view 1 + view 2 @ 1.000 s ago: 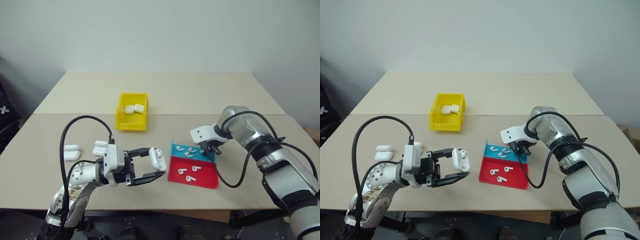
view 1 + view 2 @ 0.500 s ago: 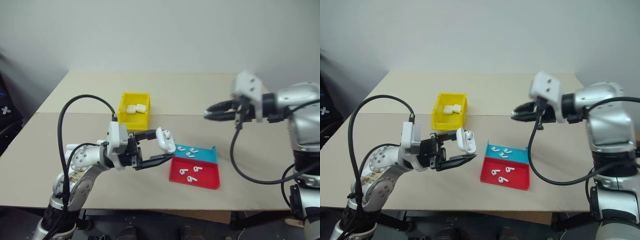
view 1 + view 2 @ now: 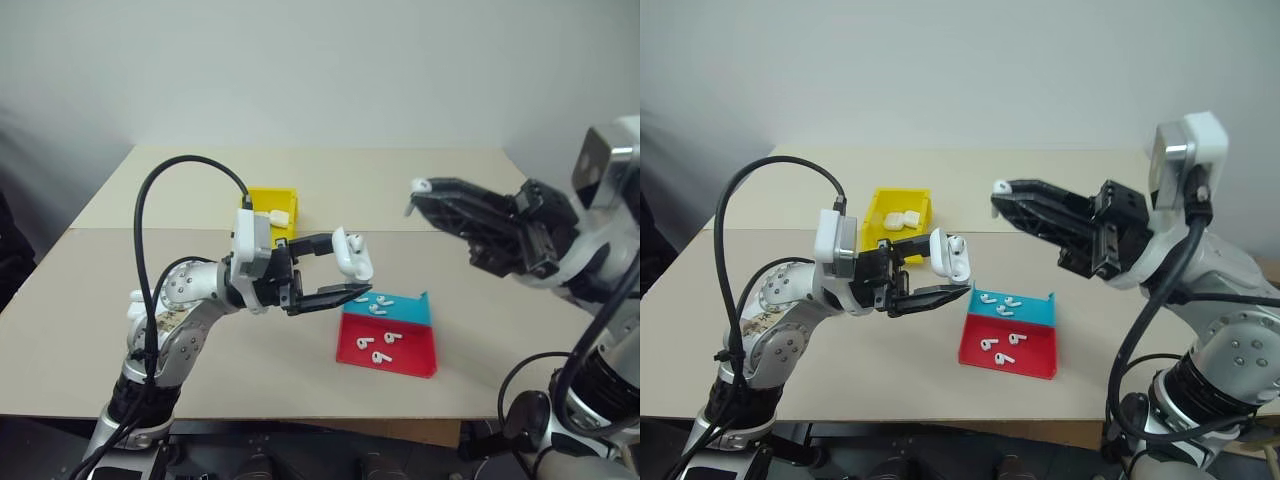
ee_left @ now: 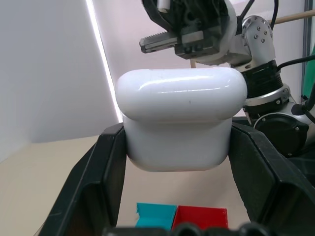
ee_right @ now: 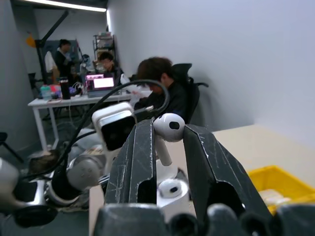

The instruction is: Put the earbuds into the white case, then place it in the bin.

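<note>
Right wrist view: right hand (image 5: pixel 166 147) pinches earbud (image 5: pixel 167 129); left hand (image 3: pixel 342 272) seemingly grips white case (image 3: pixel 352 257).

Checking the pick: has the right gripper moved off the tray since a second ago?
Yes. The right gripper, pinching an earbud, has risen from the red-and-teal tray and now sits high above the table, pointing toward the white case.

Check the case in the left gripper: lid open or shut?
Open. The white case in the left gripper has its lid swung back, and the right wrist view shows one earbud already seated in it.
</note>
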`<state>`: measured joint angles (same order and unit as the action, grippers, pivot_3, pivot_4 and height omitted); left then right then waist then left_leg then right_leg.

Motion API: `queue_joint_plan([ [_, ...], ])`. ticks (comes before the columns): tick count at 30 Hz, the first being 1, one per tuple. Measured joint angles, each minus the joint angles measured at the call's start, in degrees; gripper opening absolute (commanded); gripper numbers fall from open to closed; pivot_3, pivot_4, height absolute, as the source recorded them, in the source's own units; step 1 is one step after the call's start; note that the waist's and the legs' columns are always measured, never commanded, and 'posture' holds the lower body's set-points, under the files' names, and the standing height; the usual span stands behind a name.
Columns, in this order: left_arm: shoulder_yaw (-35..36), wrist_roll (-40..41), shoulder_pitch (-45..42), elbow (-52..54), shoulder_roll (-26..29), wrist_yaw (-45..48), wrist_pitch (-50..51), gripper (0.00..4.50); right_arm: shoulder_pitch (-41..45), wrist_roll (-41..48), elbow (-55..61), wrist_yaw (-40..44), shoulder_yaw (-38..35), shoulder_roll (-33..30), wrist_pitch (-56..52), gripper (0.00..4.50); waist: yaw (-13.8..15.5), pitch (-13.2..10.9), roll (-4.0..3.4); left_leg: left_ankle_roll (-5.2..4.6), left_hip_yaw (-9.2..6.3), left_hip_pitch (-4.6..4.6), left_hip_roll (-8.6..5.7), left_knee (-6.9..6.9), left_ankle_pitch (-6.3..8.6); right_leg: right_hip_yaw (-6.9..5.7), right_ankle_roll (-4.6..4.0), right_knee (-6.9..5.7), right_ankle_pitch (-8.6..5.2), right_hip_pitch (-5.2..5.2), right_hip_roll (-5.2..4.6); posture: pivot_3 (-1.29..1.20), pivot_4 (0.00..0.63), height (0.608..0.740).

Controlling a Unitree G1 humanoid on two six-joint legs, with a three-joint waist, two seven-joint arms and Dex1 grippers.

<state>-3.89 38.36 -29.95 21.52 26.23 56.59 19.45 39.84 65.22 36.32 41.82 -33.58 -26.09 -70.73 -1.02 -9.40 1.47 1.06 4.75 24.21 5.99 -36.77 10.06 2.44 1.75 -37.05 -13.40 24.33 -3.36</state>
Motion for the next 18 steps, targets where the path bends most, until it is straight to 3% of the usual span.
queue_joint_plan([
  [6, 0.3, 0.3, 0.2, 0.7, 0.2, 0.3, 0.4, 2.79, -4.4, 5.9, 0.3, -4.7, 5.9, -2.2, 3.7, 0.66, -0.1, 0.0, 0.00, -0.01, -0.05, -0.02, 0.00, -0.01, -0.01, -0.01, 0.11, 0.00, -0.06, -0.04, 0.01, 0.00, 0.150, 0.740],
  [18, 0.4, 0.2, 0.7, 1.2, -0.1, 0.3, 0.4, 2.79, -8.8, 7.9, 0.4, -6.8, 13.8, -7.3, 11.9, 0.66, 0.1, 0.0, 0.01, -0.01, -0.05, 0.01, 0.00, -0.01, -0.01, -0.01, 0.28, 0.04, -0.17, -0.02, 0.01, 0.00, 0.150, 0.740],
])
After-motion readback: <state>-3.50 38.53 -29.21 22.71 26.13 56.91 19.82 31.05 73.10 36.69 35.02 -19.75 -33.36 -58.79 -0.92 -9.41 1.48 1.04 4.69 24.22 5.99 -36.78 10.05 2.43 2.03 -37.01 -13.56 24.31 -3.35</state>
